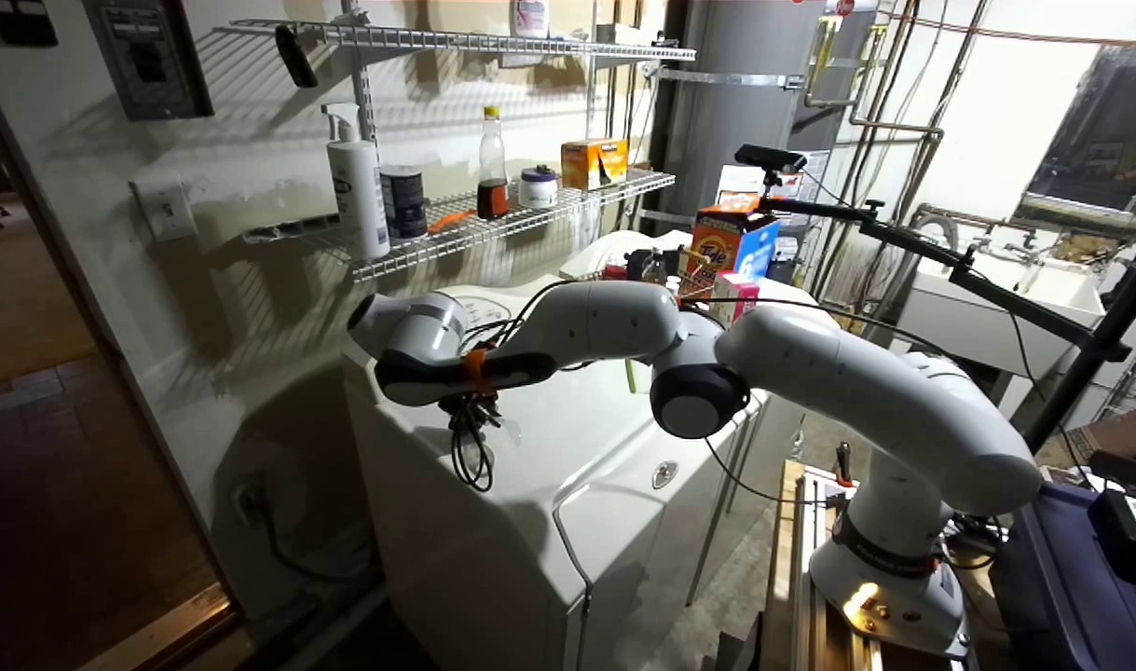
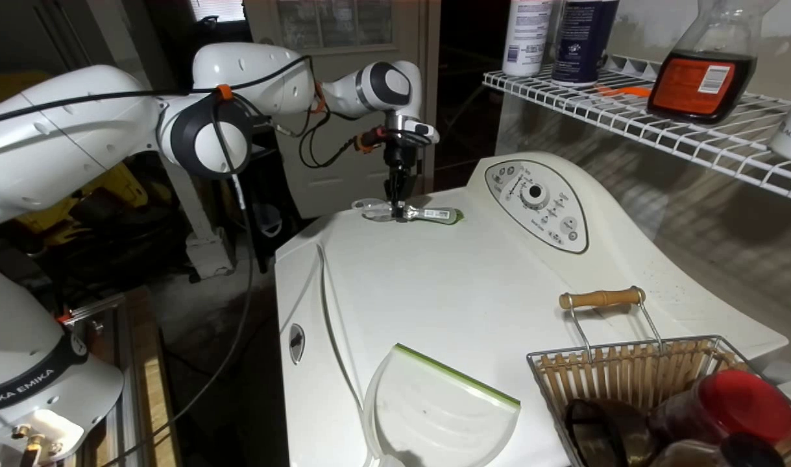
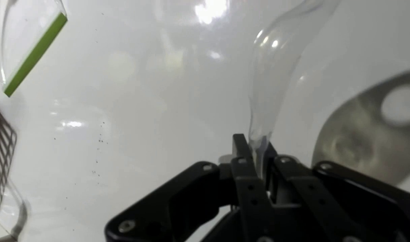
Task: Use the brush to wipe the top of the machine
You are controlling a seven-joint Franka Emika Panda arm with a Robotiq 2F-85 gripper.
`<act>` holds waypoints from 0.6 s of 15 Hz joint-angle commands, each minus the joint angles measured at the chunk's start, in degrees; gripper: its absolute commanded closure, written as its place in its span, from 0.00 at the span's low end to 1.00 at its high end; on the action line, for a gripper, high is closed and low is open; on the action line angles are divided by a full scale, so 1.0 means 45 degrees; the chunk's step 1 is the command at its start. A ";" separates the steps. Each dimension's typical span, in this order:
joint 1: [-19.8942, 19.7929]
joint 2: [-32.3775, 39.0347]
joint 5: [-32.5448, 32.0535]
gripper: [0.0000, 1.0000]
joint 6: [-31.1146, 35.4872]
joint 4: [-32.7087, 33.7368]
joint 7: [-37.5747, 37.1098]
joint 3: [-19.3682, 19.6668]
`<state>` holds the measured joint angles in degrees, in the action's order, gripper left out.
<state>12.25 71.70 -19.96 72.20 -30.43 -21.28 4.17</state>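
The brush (image 2: pixel 434 215) would wipe best kept level, bristle side down, in light, even strokes over the dark specks (image 3: pixel 100 140) on top of the machine (image 2: pixel 427 285), stopping short of the clear dustpan (image 2: pixel 444 408). It is at the machine's end, near the dial panel (image 2: pixel 539 217); whether it touches there is unclear. The gripper (image 3: pixel 255 144) is clamped on it mid-length, clear handle (image 3: pixel 275 60) to one side, labelled head (image 2: pixel 437 215) to the other.

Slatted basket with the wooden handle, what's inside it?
The slatted basket holds a red-topped container, a dark item I can't identify, and more at the picture's edge. What lies beneath them is covered; its near end is out of frame.
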 commanded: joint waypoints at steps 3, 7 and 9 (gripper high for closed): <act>-0.0314 0.0301 -0.0418 0.97 -0.1945 0.0231 0.1610 0.0475; -0.0172 0.0510 -0.1899 0.97 -0.1721 -0.0092 0.3188 0.1416; -0.0143 0.0625 -0.2420 0.97 -0.1581 -0.0326 0.3739 0.1663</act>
<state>11.28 73.10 -27.50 64.81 -31.14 -9.00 9.81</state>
